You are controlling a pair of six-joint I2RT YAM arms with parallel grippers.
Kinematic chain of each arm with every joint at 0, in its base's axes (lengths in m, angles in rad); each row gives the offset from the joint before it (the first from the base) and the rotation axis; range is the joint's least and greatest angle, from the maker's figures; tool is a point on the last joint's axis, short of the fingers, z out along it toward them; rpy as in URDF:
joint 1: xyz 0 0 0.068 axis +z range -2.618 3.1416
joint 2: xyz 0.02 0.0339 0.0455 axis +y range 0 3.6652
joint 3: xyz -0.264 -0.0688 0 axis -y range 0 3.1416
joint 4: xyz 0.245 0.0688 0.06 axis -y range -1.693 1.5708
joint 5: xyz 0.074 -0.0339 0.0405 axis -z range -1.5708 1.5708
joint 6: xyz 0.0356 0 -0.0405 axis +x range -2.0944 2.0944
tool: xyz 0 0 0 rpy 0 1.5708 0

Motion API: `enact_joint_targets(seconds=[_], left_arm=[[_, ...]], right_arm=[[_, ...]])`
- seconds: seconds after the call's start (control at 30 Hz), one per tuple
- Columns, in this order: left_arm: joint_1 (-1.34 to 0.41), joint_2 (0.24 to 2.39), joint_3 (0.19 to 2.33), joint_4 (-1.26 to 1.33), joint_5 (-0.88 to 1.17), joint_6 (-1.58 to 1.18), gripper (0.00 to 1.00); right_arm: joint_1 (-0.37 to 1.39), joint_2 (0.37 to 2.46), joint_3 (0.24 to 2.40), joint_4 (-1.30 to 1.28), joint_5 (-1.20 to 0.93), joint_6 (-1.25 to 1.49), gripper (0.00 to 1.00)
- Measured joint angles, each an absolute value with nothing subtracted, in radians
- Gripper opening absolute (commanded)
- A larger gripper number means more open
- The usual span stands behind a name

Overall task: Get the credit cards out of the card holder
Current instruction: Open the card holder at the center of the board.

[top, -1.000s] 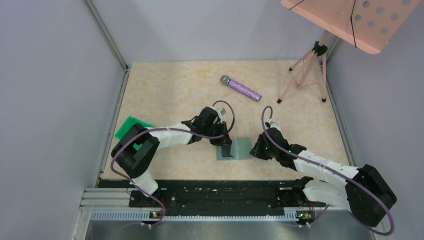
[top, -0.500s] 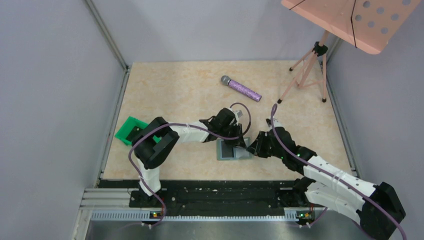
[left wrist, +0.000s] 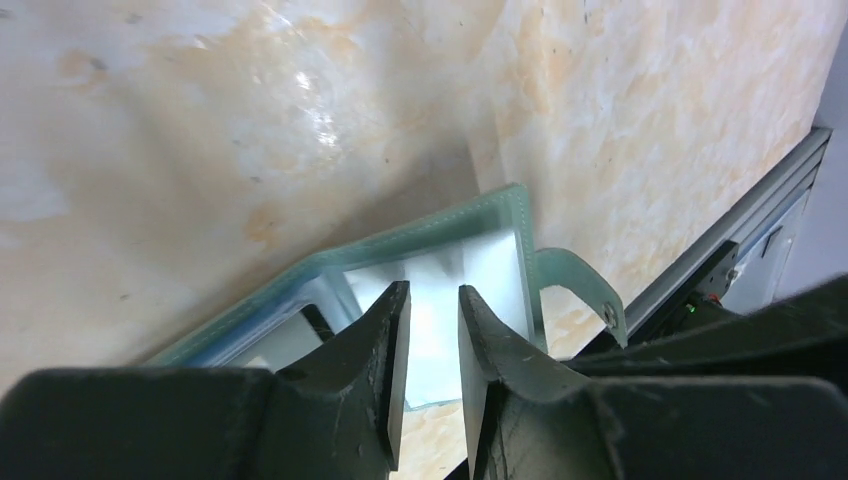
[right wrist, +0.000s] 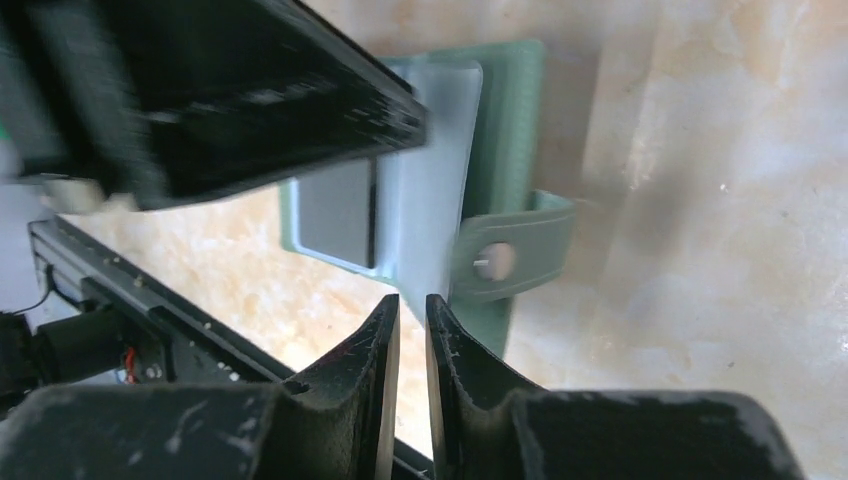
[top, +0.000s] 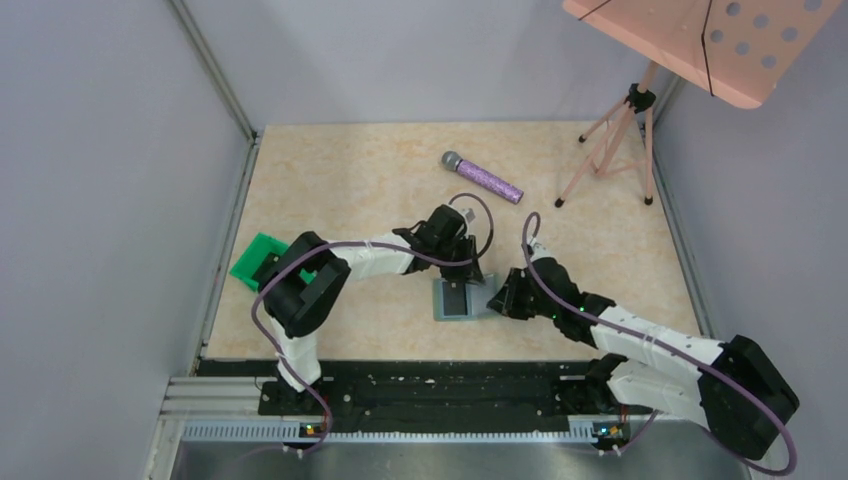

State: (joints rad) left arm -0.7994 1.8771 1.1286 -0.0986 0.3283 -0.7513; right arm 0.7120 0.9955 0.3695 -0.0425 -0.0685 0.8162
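The grey-green card holder [top: 444, 312] lies open and flat on the table between the two arms. It also shows in the left wrist view [left wrist: 497, 262] and the right wrist view [right wrist: 512, 110]. A dark card [right wrist: 338, 212] sits in its left pocket, seen from above as a dark patch [top: 456, 299]. My left gripper [top: 469, 274] hovers over the holder's far part, its jaws a narrow gap apart over the pale panel [left wrist: 432, 300], with nothing between them. My right gripper [top: 497, 297] is at the holder's right edge by the snap strap [right wrist: 512, 256]. Its jaws [right wrist: 408, 305] are almost together and empty.
A bright green flat piece [top: 258, 259] lies at the left table edge. A purple microphone [top: 485, 178] lies at the back. A pink music stand [top: 612, 140] is at the back right. The black base rail [top: 440, 392] runs along the near edge.
The holder's right half lay flat a second ago and still lies flat. My left gripper moved right across the holder, then back a little. My right gripper shifted slightly left at its edge.
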Motion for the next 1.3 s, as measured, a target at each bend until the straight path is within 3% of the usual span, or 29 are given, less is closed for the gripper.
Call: enact_joint_targets(seconds=[0.5, 0.9, 1.3], left_arm=[[-0.748, 1.618, 0.981, -0.200, 0.244, -0.756, 0.24], [-0.748, 1.608, 0.878, -0.181, 0.242, -0.758, 0.21], [-0.748, 1.608, 0.816, -0.137, 0.246, -0.772, 0.15]], right_arm=[[0.712, 1.147, 0.377, -0.047, -0.033, 0.856, 0.17], [0.713, 1.254, 0.534, 0.054, -0.142, 0.853, 0.18], [0.674, 1.423, 0.514, 0.192, -0.257, 0.818, 0.20]])
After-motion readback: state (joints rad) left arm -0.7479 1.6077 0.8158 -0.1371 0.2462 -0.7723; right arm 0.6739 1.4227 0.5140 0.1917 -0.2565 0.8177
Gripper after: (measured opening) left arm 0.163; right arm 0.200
